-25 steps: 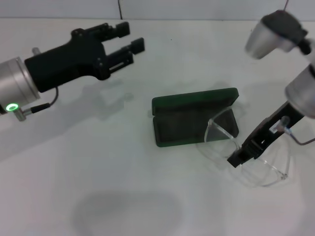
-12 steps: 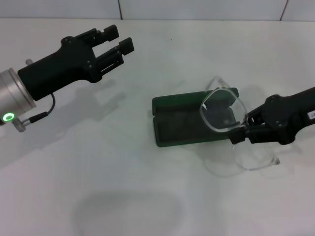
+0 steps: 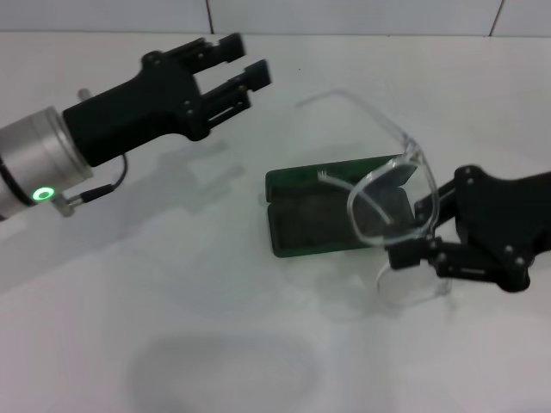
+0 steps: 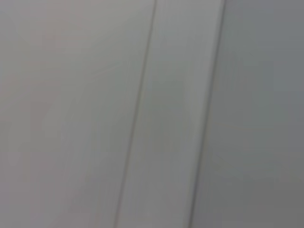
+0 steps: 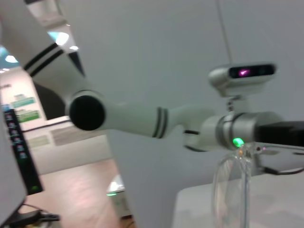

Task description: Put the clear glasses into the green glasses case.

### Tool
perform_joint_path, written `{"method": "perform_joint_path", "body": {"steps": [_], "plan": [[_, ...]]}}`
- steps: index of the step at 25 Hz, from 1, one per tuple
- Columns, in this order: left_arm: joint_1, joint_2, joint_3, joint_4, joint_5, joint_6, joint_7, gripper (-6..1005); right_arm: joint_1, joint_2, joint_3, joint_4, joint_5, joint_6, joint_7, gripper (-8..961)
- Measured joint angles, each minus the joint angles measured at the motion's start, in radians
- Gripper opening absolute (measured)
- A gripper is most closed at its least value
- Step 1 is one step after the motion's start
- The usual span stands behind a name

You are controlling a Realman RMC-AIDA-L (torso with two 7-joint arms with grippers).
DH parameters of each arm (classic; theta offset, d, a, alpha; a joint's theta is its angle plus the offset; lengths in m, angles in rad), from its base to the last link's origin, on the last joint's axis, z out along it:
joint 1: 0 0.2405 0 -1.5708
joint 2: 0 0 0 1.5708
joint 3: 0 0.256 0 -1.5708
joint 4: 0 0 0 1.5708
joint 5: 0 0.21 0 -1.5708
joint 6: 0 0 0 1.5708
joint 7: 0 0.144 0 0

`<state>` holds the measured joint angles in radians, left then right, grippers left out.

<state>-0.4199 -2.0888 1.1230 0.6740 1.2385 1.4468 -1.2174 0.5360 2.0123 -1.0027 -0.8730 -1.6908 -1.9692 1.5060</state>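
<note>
The green glasses case (image 3: 318, 225) lies open at the middle of the table, its lid (image 3: 336, 176) folded back on the far side and the dark lining facing up. My right gripper (image 3: 411, 234) is shut on the clear glasses (image 3: 385, 205) and holds them tilted in the air over the case's right end, with one thin arm (image 3: 362, 103) pointing up and back. In the right wrist view the clear glasses (image 5: 236, 190) stand close before the camera. My left gripper (image 3: 244, 67) hovers open and empty at the back left, well away from the case.
The white table (image 3: 172, 301) lies bare around the case, with a wall seam along the far edge (image 3: 207, 33). The left wrist view shows only grey panels. The right wrist view looks across at my left arm (image 5: 142, 121) and its wrist camera (image 5: 243, 73).
My right gripper has lifted the clear glasses off the table and swung them up and left over the case's right end. The left gripper has shifted a little to the right.
</note>
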Motion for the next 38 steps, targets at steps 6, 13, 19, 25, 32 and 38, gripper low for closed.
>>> {"method": "perform_joint_path", "body": {"steps": [6,13,19,25,32,38], "plan": [[-0.084,0.002,0.002,-0.057,0.007,0.100,0.015,532,0.033,0.004,-0.025,0.046,-0.074,-0.023,-0.022,117],[-0.122,0.016,0.025,-0.063,0.062,0.184,-0.055,531,0.009,0.005,-0.027,0.063,-0.085,0.024,-0.125,116],[-0.169,0.017,0.027,-0.069,0.184,0.195,-0.178,531,-0.001,0.007,-0.033,0.068,-0.085,0.059,-0.259,117],[-0.186,0.012,0.027,-0.070,0.275,0.186,-0.245,531,-0.002,0.012,-0.034,0.095,-0.069,0.093,-0.431,117],[-0.196,0.018,0.022,-0.071,0.351,0.179,-0.310,531,-0.019,0.013,-0.035,0.149,-0.021,0.108,-0.692,116],[-0.184,0.018,-0.056,-0.071,0.349,0.178,-0.294,530,-0.026,0.008,-0.046,0.151,-0.030,0.110,-0.767,116]]}}
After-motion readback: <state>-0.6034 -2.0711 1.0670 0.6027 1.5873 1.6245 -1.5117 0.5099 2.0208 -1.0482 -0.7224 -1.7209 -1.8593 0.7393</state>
